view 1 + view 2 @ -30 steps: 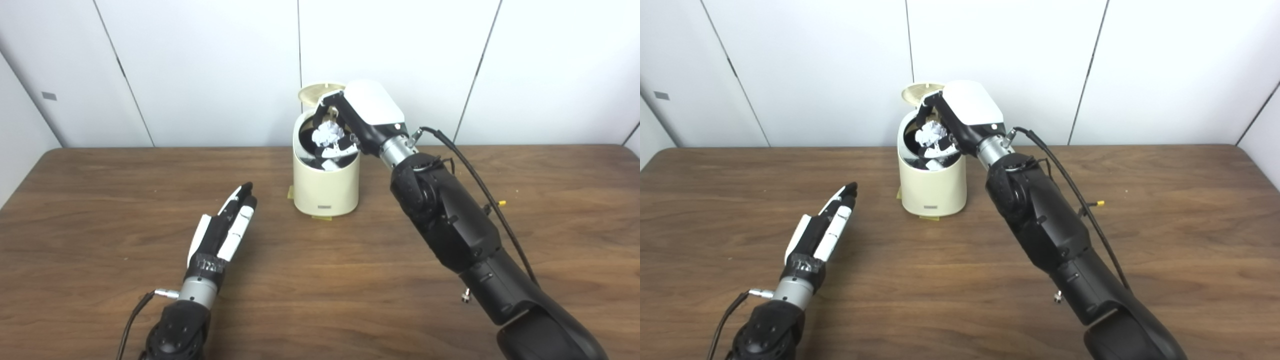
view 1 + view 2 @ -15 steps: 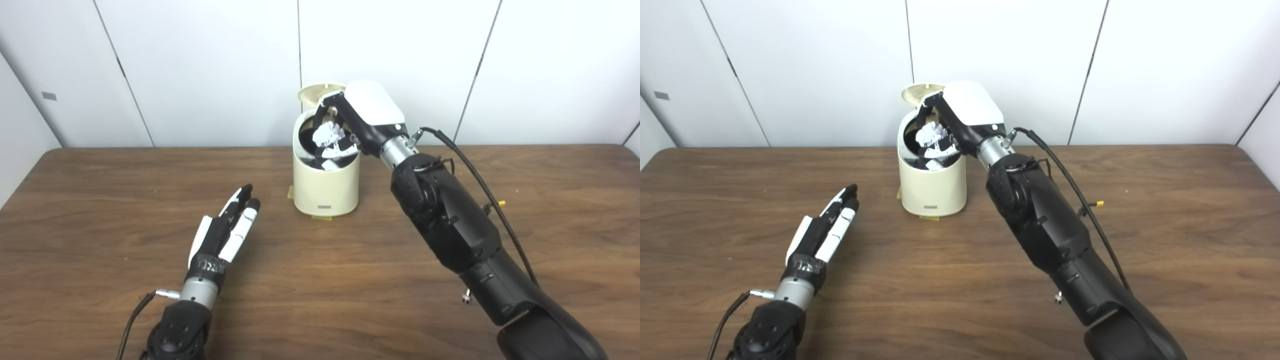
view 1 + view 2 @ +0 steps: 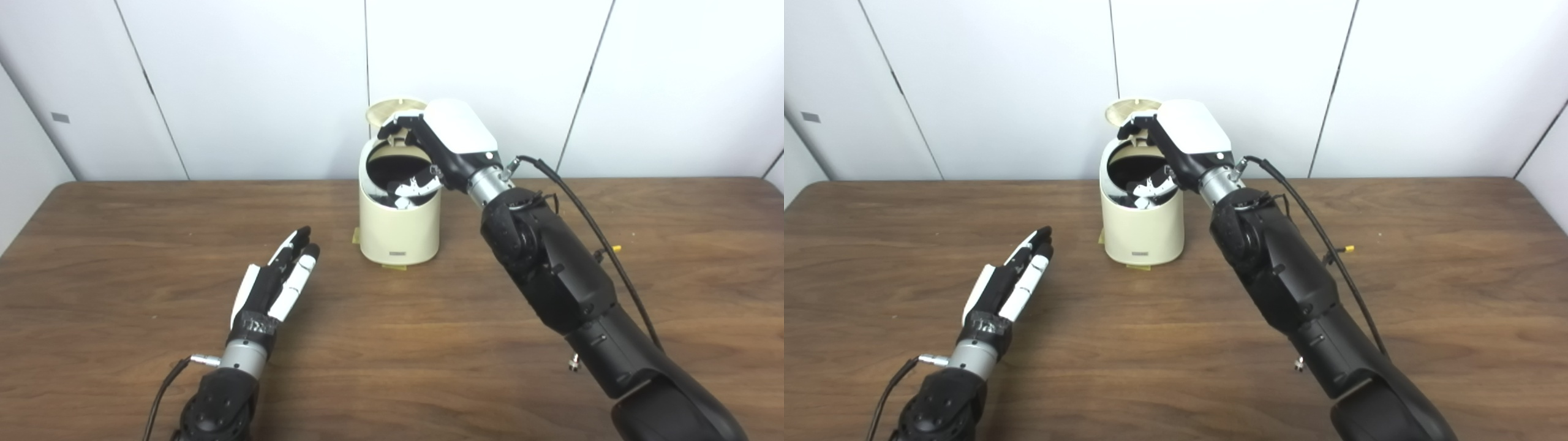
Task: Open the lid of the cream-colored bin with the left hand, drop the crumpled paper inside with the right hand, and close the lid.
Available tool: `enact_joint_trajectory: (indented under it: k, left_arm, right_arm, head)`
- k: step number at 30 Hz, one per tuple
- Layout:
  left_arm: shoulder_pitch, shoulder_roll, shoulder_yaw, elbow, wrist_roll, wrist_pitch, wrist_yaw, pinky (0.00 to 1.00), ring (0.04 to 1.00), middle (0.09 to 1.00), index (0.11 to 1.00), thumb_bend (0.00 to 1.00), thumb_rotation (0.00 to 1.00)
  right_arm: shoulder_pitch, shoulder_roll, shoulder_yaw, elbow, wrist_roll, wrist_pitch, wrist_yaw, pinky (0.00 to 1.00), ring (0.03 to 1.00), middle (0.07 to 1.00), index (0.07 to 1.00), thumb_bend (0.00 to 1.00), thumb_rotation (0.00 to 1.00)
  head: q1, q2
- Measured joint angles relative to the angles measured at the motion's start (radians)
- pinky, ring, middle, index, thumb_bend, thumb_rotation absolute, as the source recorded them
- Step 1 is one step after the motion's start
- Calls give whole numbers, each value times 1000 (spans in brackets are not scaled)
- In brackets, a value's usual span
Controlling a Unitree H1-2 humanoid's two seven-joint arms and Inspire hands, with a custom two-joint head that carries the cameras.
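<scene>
The cream-colored bin (image 3: 399, 229) stands at the table's far middle, its round lid (image 3: 392, 113) tipped up behind the mouth. Over the dark opening hovers my right hand (image 3: 438, 144), fingers spread apart and holding nothing. The crumpled paper does not show; the bin's inside looks black. My left hand (image 3: 277, 285) rests low over the table well left of and nearer than the bin, fingers stretched out straight, open and empty.
Small yellow tape tabs (image 3: 392, 266) stick out under the bin's base. A black cable (image 3: 588, 226) loops off my right forearm, with a small yellow tip (image 3: 614, 248) beside it over the table. White wall panels stand close behind the bin.
The white crumpled paper held over the bin's mouth is gone from my right hand, whose fingers have spread apart. The left hand has barely shifted.
</scene>
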Motion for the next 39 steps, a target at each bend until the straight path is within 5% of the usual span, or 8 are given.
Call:
enact_joint_trajectory:
  k: [7,10,13,18,27,39]
  left_arm:
    - [-1,-1,1,0,-2,0,0,1000,1000,963,976,584,827]
    - [-1,-2,1,0,-3,0,0,1000,1000,962,975,578,824]
    - [-1,-4,1,0,-2,0,0,1000,1000,962,977,574,826]
    - [-1,-5,0,0,0,0,1,1000,1000,964,978,566,836]
    - [-5,-20,0,10,-3,-1,2,1000,1000,972,984,564,815]
    - [-74,-28,33,63,-26,-1,22,989,974,966,988,470,845]
  right_arm:
    - [0,0,0,0,2,-2,-1,484,563,662,621,942,124]
    - [0,0,-4,-1,16,-5,-1,440,471,541,531,605,48]
    - [4,1,-22,-1,63,-37,-13,365,402,495,506,516,6]
    - [20,1,-23,-4,72,-74,-46,306,389,500,492,497,0]
    - [38,2,-48,-72,92,-105,-83,341,389,506,493,499,0]
    - [200,2,-212,-212,171,-101,-158,329,392,493,518,498,0]
  head:
    - [3,0]
    - [3,2]
    - [3,2]
    - [3,2]
    - [-6,-5]
    - [0,-15]
